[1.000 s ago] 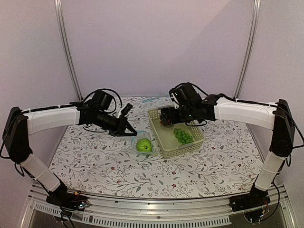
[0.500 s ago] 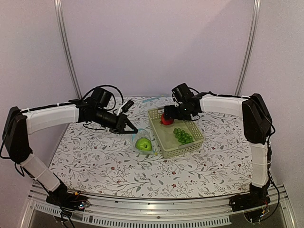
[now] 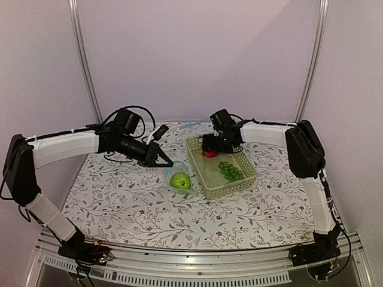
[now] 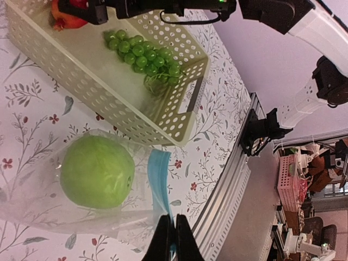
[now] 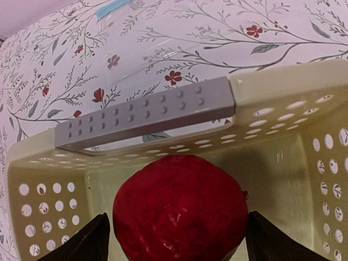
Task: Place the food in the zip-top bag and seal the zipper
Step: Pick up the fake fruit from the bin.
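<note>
Although the green apple (image 4: 97, 171) already lies inside the zip-top bag (image 4: 32, 201) on the counter (image 3: 119, 203), the task looks only about half done. The bag rests just beside the near wall of the pale basket (image 4: 81, 70), its mouth toward the left arm. The light blue zipper (image 4: 159, 179) shows as a loose, unpressed strip, so the bag is not yet sealed.

The left fingers (image 4: 163, 239) are pressed together on the thin film at the bag's mouth, close to the blue strip. That reads as a hold meant to keep the opening ready for the second fruit.

The red pomegranate (image 5: 179, 209) sits on the floor of the basket, at the far end from the bunch of green grapes (image 4: 144, 54), and it has not been lifted. The right fingers (image 5: 89, 242) stand wide apart, one on each side of it, low in the basket and very near its skin. The wrist view does not settle whether the pads already touch the fruit.

By this reading, these steps are left:
- closing on the red pomegranate
- carrying it over the basket wall
- slipping it in beside the green apple
- pressing the zipper shut along its length

The grapes may count as food too; the pictures cannot say.
</note>
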Action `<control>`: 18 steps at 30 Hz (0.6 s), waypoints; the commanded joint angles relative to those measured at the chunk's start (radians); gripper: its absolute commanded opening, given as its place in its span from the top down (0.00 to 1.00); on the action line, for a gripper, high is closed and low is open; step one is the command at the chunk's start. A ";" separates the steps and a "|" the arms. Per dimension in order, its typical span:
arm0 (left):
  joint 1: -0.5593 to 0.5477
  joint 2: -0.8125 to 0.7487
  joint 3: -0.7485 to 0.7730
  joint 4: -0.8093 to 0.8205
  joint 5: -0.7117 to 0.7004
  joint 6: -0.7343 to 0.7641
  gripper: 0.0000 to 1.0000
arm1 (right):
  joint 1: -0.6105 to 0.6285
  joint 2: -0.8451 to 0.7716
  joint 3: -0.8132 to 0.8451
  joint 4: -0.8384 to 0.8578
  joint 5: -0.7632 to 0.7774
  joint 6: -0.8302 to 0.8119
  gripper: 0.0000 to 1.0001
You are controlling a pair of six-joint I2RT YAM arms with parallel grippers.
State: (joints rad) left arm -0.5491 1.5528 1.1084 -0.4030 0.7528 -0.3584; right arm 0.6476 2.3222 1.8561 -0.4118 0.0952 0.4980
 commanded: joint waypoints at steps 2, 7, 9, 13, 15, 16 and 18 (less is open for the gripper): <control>0.012 0.007 0.016 -0.006 0.011 0.019 1.00 | -0.006 0.066 0.056 -0.007 0.028 0.028 0.18; 0.012 0.002 0.012 0.000 0.003 0.002 1.00 | -0.008 0.064 0.055 0.003 0.028 0.030 0.32; 0.012 -0.001 0.009 0.008 -0.004 -0.022 1.00 | -0.008 0.044 0.049 0.008 0.022 0.025 0.35; 0.012 -0.015 -0.003 0.051 0.000 -0.093 1.00 | -0.006 -0.046 -0.007 0.031 -0.011 -0.008 0.36; 0.009 -0.017 -0.008 0.058 0.004 -0.126 1.00 | -0.007 -0.111 -0.053 0.046 -0.023 -0.029 0.37; 0.007 -0.019 -0.011 0.062 0.006 -0.138 1.00 | -0.007 -0.165 -0.079 0.048 -0.026 -0.041 0.37; -0.007 -0.030 -0.014 0.062 -0.002 -0.150 1.00 | -0.008 -0.245 -0.137 0.051 -0.030 -0.062 0.36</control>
State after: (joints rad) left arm -0.5488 1.5524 1.1080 -0.3744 0.7513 -0.4500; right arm 0.6464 2.2704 1.7905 -0.3882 0.0856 0.4889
